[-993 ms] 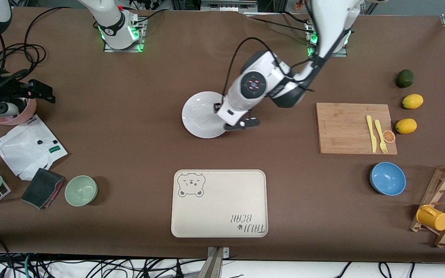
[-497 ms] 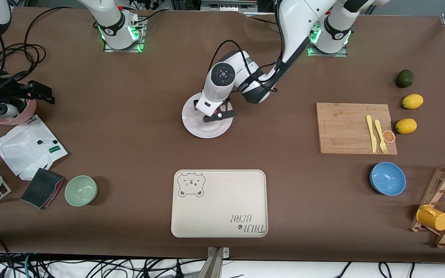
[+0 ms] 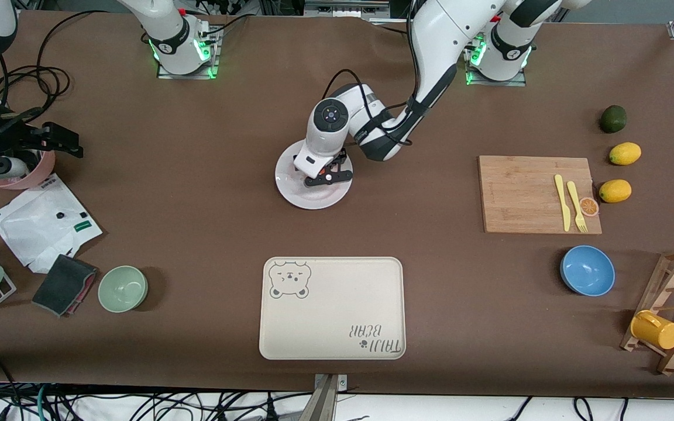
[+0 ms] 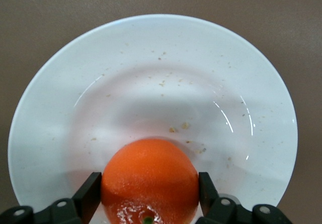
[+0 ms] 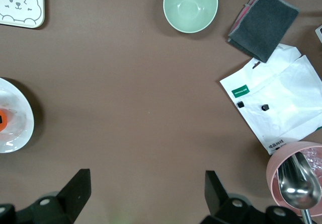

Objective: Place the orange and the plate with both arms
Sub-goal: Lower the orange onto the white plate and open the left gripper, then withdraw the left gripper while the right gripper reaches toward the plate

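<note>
The white plate (image 3: pixel 302 196) (image 4: pixel 151 68) lies mid-table, farther from the front camera than the bear tray. The orange (image 4: pixel 148 176) rests low over the plate's middle, with my left gripper (image 4: pixel 149 194) (image 3: pixel 326 174) starting to open around it, one black finger against each side. In the front view the hand hides nearly all of the fruit. My right gripper (image 5: pixel 146 196) (image 3: pixel 71 140) waits open in the air at the right arm's end of the table, over the pink bowl (image 5: pixel 297 176) and the white bag (image 5: pixel 274 100). The right wrist view catches the plate's edge (image 5: pixel 17 133) and a sliver of orange (image 5: pixel 1 119).
The beige bear tray (image 3: pixel 332 308) lies near the front edge. A green bowl (image 3: pixel 123 287), a grey cloth (image 3: pixel 63 284) and the white bag (image 3: pixel 44 222) lie toward the right arm's end. A cutting board (image 3: pixel 524 193) with cutlery, lemons (image 3: pixel 615 190), a blue bowl (image 3: pixel 587 270) and a rack (image 3: pixel 673 316) sit toward the left arm's end.
My left arm has swung from the plate's edge to over its middle, carrying the orange, and has come lower. The right arm has not moved.
</note>
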Controlling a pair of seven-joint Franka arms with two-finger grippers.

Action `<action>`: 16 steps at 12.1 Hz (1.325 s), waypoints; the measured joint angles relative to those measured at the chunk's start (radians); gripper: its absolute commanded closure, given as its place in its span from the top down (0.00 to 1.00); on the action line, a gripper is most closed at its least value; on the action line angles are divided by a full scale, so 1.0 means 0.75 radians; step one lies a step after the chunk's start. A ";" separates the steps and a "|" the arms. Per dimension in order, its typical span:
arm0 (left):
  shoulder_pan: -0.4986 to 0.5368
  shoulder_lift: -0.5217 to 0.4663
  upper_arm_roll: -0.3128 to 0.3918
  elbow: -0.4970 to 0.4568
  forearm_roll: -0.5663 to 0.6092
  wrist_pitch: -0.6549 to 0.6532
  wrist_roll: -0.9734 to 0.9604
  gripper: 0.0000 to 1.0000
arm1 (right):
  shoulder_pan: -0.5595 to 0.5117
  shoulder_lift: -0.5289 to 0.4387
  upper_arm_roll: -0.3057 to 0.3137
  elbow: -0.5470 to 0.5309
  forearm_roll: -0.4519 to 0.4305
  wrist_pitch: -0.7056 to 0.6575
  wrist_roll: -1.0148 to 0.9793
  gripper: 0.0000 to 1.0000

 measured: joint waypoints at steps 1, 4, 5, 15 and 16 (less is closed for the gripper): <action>0.001 -0.001 0.004 0.006 0.000 0.000 0.000 1.00 | 0.000 0.000 0.000 0.000 0.000 0.000 0.000 1.00; 0.020 -0.038 0.024 0.044 0.000 -0.052 0.000 1.00 | 0.000 0.001 0.000 0.000 0.000 0.000 0.000 1.00; 0.041 -0.073 0.030 0.055 0.000 -0.116 0.000 1.00 | -0.001 0.002 0.000 0.000 0.000 0.000 0.000 1.00; 0.601 -0.457 0.039 0.069 0.006 -0.767 0.581 1.00 | 0.012 0.044 0.022 0.000 0.003 -0.007 -0.005 1.00; 0.649 -0.499 0.038 0.070 0.006 -0.827 0.699 1.00 | 0.020 0.052 0.035 0.000 0.019 -0.008 -0.004 1.00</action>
